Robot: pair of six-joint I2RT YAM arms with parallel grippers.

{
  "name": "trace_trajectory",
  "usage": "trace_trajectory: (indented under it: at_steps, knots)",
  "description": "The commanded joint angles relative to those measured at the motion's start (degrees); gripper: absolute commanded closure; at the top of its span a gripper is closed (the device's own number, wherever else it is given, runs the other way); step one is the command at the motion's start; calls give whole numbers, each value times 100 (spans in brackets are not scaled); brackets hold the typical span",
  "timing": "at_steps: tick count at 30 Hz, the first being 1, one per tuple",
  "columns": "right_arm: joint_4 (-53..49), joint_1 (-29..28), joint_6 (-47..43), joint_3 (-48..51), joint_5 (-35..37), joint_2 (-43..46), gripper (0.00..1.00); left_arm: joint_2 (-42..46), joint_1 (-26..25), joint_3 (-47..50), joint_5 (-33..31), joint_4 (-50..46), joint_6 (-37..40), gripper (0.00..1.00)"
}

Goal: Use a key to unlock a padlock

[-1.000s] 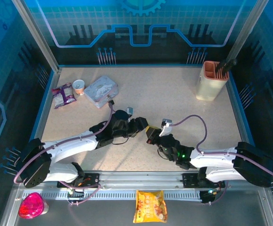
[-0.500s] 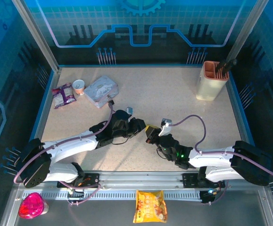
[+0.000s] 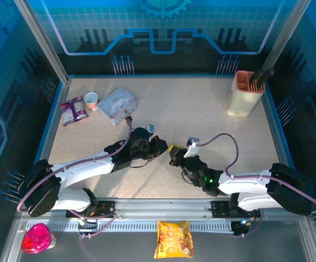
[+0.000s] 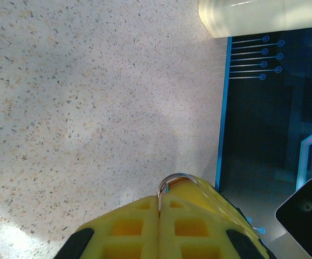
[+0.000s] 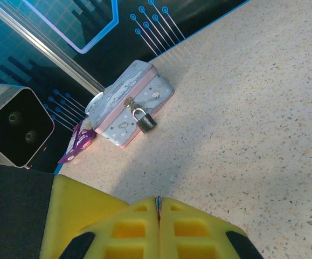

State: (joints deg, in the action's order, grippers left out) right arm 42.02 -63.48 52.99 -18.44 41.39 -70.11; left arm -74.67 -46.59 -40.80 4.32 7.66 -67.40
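The padlock (image 5: 145, 122), small and dark with a thin silvery shackle, hangs on the clasp of the pale blue cartoon tin (image 5: 124, 108) at the back left (image 3: 115, 105). My two grippers meet tip to tip in the table's middle. In the left wrist view my left gripper (image 4: 159, 197) is shut, and a silvery key ring (image 4: 176, 177) loops out of its jaws toward the other yellow finger (image 4: 215, 197). My right gripper (image 5: 158, 199) is shut on a thin metal sliver, the key (image 5: 157, 203). From above, the left gripper (image 3: 163, 146) touches the right gripper (image 3: 174, 154).
A beige utensil holder (image 3: 244, 94) stands at the back right. A purple snack packet (image 3: 73, 110) and a small cup (image 3: 91, 100) lie beside the tin. Off the table's front lie an orange snack bag (image 3: 173, 239) and a pink object (image 3: 37, 238).
My left gripper's jaws have closed onto the key ring at the right gripper's tips. Both arms have hardly moved.
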Motion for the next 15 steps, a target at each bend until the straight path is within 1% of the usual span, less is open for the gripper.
trace_trajectory:
  at_steps: [1,3,4,7,9,10,12,14,15]
  knots:
    - [262,-54,-192,-59,30,237,89,-33,214,-196,-242,-189,446,99]
    - [-57,183,-98,-29,-290,515,79,59,353,-248,-400,-365,961,100]
    - [-419,367,21,-60,-580,718,74,104,434,-290,-496,-484,1332,100]
    - [-1891,1009,247,-418,-1528,1253,66,282,531,-263,-966,-490,2563,100]
    - [-2343,1323,55,-575,-2110,1456,61,364,541,-217,-1230,-375,3329,100]
    - [-2353,1414,-164,-599,-2379,1542,57,393,550,-195,-1234,-240,3714,100]
    - [-2272,1444,-687,-607,-2645,1673,51,389,579,-312,-1269,-311,4159,100]
    - [-2181,1412,-1388,-585,-2764,1741,47,313,700,-645,-1169,-803,4149,100]
    - [-2019,1384,-1846,-521,-2819,1746,44,236,804,-858,-1003,-1091,4056,100]
